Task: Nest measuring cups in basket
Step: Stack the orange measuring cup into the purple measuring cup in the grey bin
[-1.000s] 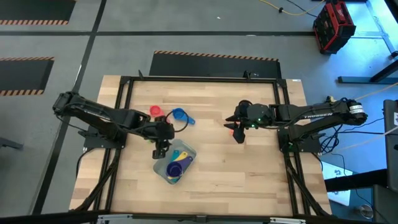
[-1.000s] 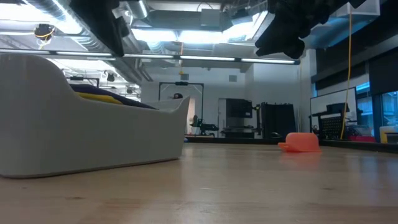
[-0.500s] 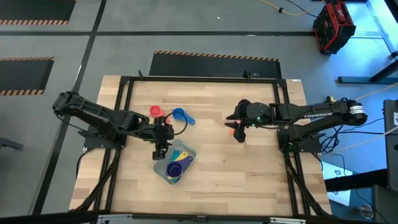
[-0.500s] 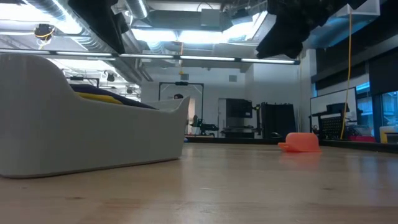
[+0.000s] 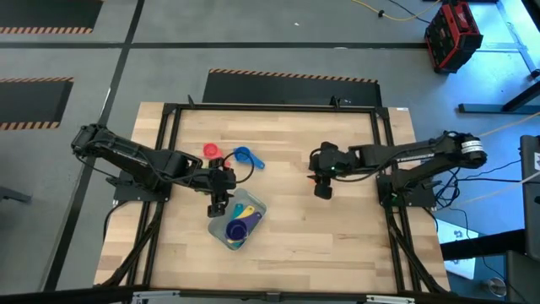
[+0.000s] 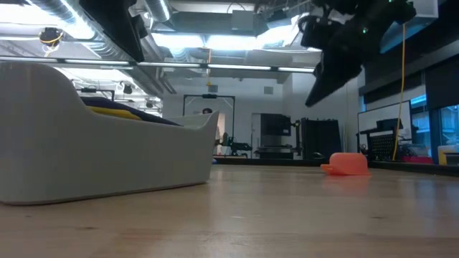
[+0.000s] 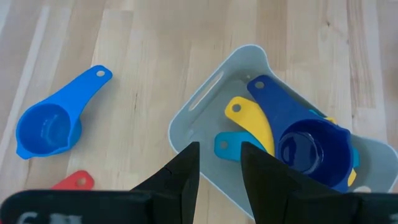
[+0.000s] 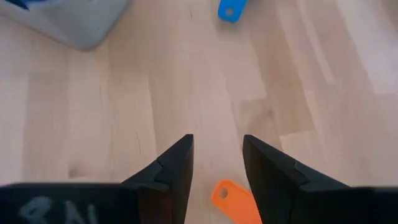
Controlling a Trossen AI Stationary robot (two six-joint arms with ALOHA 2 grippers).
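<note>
Since a second ago the right gripper [image 5: 321,191] has moved down and tilted over the orange cup [image 5: 315,178]. High view: the left gripper [image 5: 214,207] hangs released at the basket [image 5: 253,209]. Low view: orange cup [image 6: 346,163] sits below. Right wrist view: released fingers [image 8: 171,168] straddle only its handle [image 8: 236,198]; closing there risks flipping it.

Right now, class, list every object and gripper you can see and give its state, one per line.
basket: upright on the table, holding nested cups
blue cup: upright on the table, outside the basket
red cup: on the table, outside the basket
orange cup: on the table, not gripped
left gripper: fingers open, empty, above the basket's edge
right gripper: fingers open, empty, above the orange cup
</note>
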